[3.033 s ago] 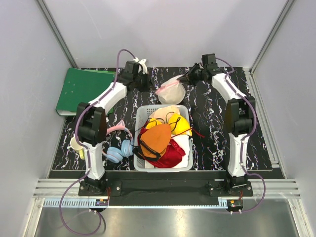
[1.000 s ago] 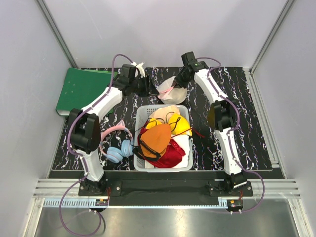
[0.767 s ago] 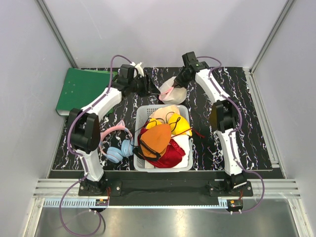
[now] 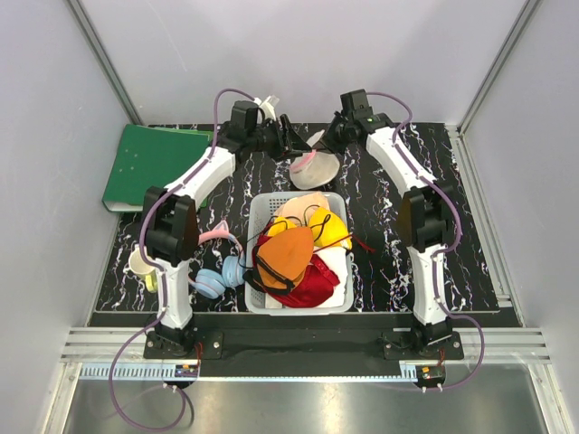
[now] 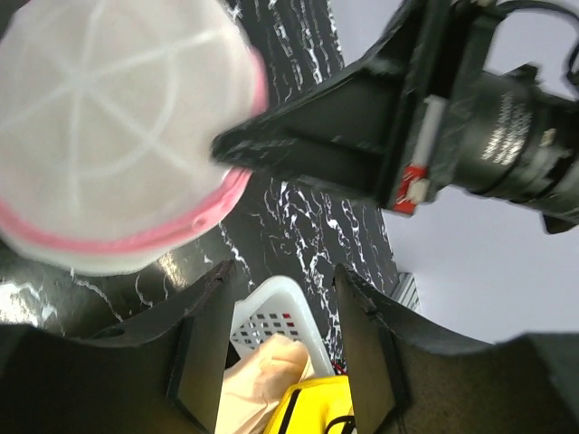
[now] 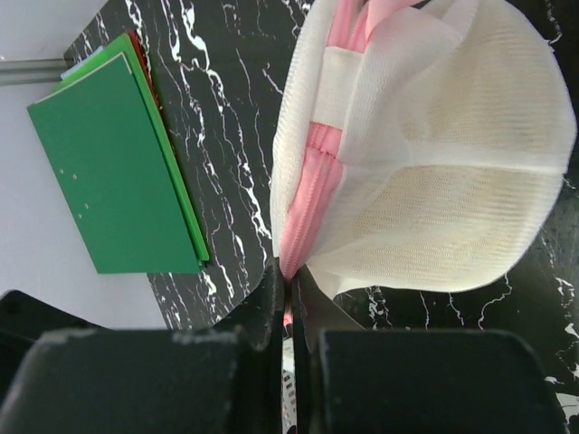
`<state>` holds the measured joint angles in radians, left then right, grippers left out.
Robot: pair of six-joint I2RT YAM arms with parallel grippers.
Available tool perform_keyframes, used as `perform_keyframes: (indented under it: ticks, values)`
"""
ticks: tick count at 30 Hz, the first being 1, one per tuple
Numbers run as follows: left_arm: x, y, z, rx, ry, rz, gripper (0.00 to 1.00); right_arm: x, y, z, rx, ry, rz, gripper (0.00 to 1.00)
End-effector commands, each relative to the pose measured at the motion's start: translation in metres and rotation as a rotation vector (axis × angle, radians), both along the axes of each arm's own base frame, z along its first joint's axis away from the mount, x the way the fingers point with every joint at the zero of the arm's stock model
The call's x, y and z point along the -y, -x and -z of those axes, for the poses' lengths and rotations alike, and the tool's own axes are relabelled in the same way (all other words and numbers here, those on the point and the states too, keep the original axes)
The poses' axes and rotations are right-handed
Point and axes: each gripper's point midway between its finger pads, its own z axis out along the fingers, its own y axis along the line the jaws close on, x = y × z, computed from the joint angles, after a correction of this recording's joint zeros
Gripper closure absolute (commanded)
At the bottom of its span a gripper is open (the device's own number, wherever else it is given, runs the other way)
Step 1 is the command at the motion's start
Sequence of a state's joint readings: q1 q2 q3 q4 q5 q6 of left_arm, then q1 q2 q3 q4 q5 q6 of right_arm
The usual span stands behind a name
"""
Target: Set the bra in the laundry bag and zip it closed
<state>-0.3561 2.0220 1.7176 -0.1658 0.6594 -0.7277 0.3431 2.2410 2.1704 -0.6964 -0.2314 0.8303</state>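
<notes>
The laundry bag (image 4: 317,167), a white mesh dome with a pink zipper rim (image 6: 312,181), sits behind the basket, tipped on its side. My right gripper (image 4: 326,145) (image 6: 289,271) is shut on that pink rim at the bag's edge. In the right wrist view the bag (image 6: 434,163) fills the upper right. My left gripper (image 4: 291,142) (image 5: 285,271) hangs open just left of the bag (image 5: 118,136), with nothing between its fingers, and looks down on the basket's far rim. The orange bra is in plain view; it lies on top of the pile.
A grey-white basket (image 4: 342,271) (image 5: 271,303) at centre holds an orange bra (image 4: 285,253), a yellow bra with black straps (image 4: 330,226) (image 5: 317,407), a beige one (image 5: 262,371) and red fabric (image 4: 317,285). A green folder (image 4: 154,163) (image 6: 109,172) lies back left. Blue headphones (image 4: 217,276) lie beside the basket.
My left gripper has swung back and to the right, closer to the right gripper. The right gripper has stayed clamped on the rim, and the bag has tipped up a little.
</notes>
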Motion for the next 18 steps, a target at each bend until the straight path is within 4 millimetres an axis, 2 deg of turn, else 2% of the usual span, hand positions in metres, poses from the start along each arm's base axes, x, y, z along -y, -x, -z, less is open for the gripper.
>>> perform_keyframes:
  ticks: [1,6,12,18]
  values:
    - [0.005,0.002,-0.013,0.016,0.024,0.087,0.48,-0.014,0.006,-0.061,0.151,-0.078,-0.063,1.00]
    - [0.003,0.007,-0.005,-0.006,0.017,0.146,0.45,-0.017,0.010,-0.064,0.152,-0.098,-0.073,1.00]
    - [-0.005,0.002,0.001,0.021,-0.071,0.116,0.46,-0.019,0.013,-0.065,0.149,-0.120,-0.086,1.00]
    - [0.000,-0.004,0.011,0.000,-0.066,0.141,0.49,-0.022,0.016,-0.069,0.150,-0.145,-0.090,1.00]
